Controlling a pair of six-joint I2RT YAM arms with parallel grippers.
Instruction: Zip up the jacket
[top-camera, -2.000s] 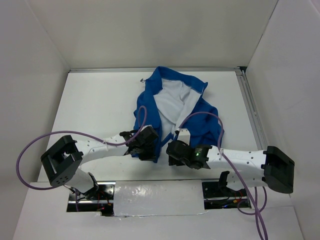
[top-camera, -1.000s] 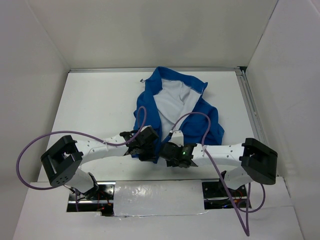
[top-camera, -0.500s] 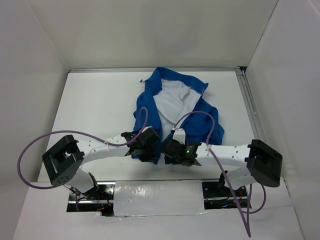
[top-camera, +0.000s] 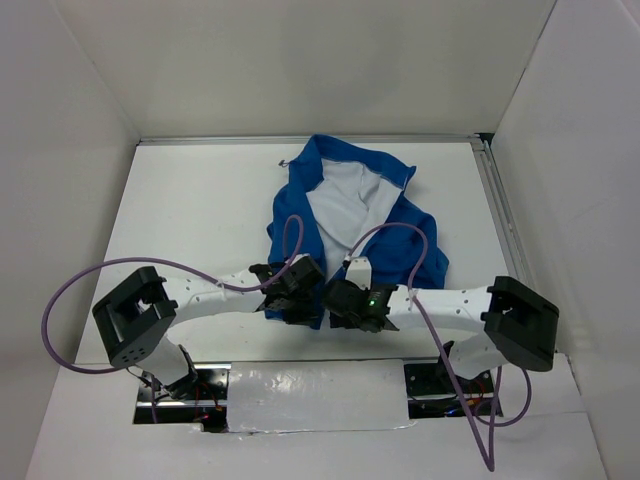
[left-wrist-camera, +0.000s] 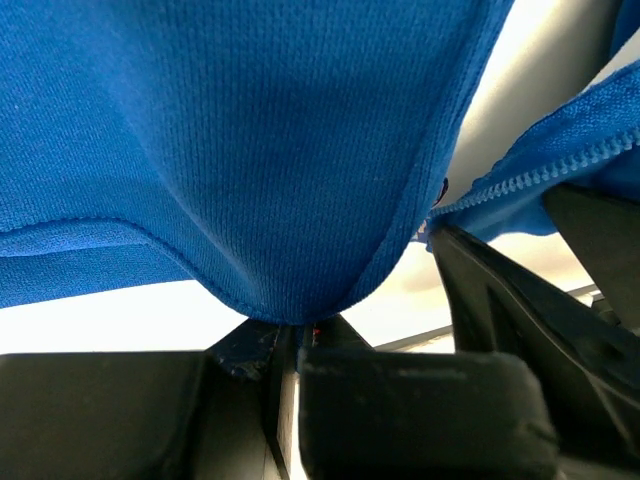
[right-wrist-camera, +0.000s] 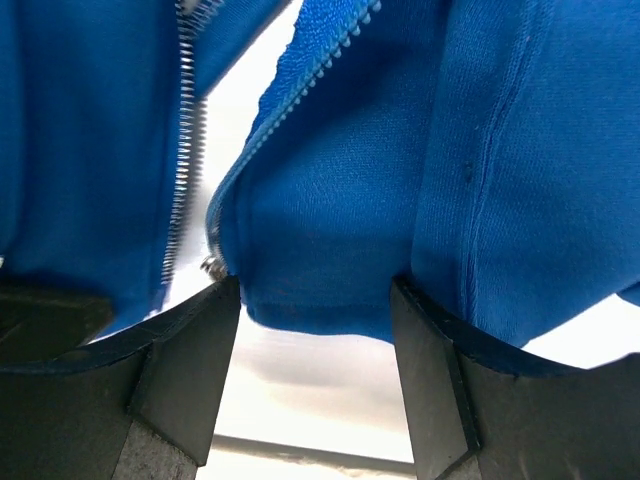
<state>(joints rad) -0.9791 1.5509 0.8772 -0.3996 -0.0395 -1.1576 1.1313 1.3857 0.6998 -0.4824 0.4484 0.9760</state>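
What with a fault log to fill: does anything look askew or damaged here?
Nothing damaged. The jacket lies open and rumpled, white lining showing, its zipper halves apart at the hem.

The jacket (top-camera: 405, 240) was plain royal blue with a fine knit texture, and its lining (top-camera: 345, 205) was white. Above the black right fingers (right-wrist-camera: 180, 380), the zipper (right-wrist-camera: 186, 120) showed silver teeth on blue tape. The surface (top-camera: 190, 200) was white and the cables (top-camera: 43, 328) purple.
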